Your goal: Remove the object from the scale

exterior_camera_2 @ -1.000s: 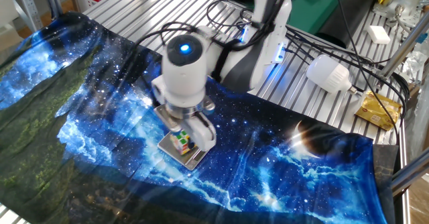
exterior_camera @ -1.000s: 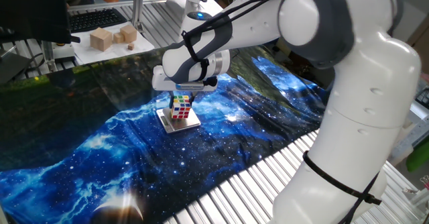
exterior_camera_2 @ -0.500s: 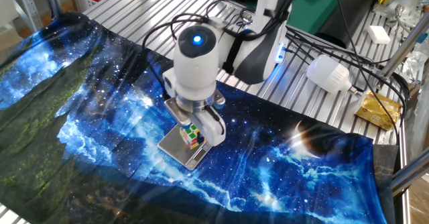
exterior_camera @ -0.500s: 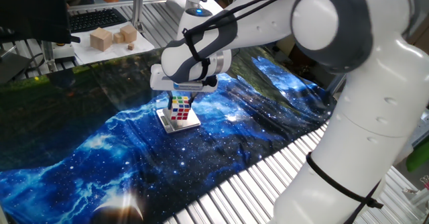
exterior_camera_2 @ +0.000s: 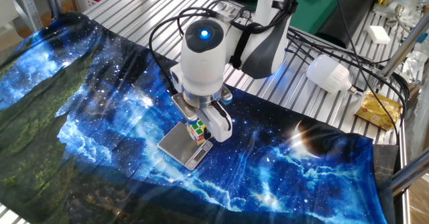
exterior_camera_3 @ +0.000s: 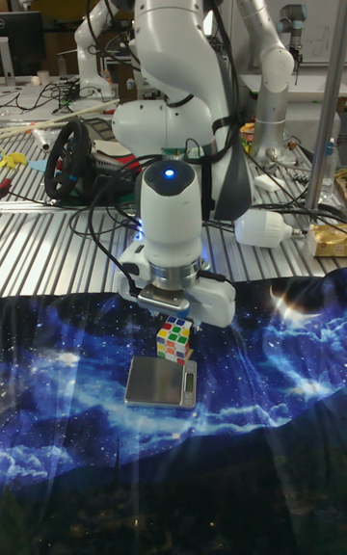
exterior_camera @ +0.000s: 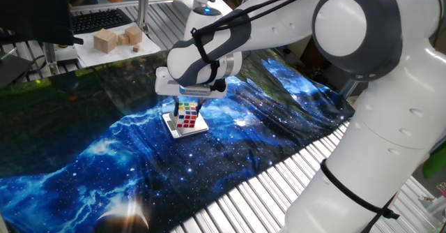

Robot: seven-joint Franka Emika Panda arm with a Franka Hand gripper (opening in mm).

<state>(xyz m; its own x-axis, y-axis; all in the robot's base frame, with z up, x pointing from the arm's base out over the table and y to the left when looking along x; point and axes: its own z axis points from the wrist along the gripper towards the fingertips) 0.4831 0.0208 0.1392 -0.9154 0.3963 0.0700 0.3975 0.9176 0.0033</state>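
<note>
The object, a small sticker-covered puzzle cube [exterior_camera: 186, 116] [exterior_camera_2: 196, 131] [exterior_camera_3: 175, 340], hangs just above the scale's far right edge. My gripper [exterior_camera: 186, 107] [exterior_camera_2: 200, 126] [exterior_camera_3: 177, 327] points straight down and is shut on the cube from above. The scale [exterior_camera: 198, 128] [exterior_camera_2: 178, 147] [exterior_camera_3: 159, 383] is a thin flat silver-grey square plate lying on the blue galaxy-print cloth. Its top is bare in the other fixed view and the tall fixed view.
A white tray [exterior_camera: 87, 54] with plain wooden blocks [exterior_camera: 106, 41] stands at the back left, next to a keyboard [exterior_camera: 97, 20]. A white bulb-shaped thing [exterior_camera_2: 328, 74] and a yellow packet [exterior_camera_2: 377, 110] lie on the slatted metal table beyond the cloth.
My gripper has risen with the cube in it, lifting it off the scale's top and carrying it slightly toward the arm's base. The scale has stayed in place.
</note>
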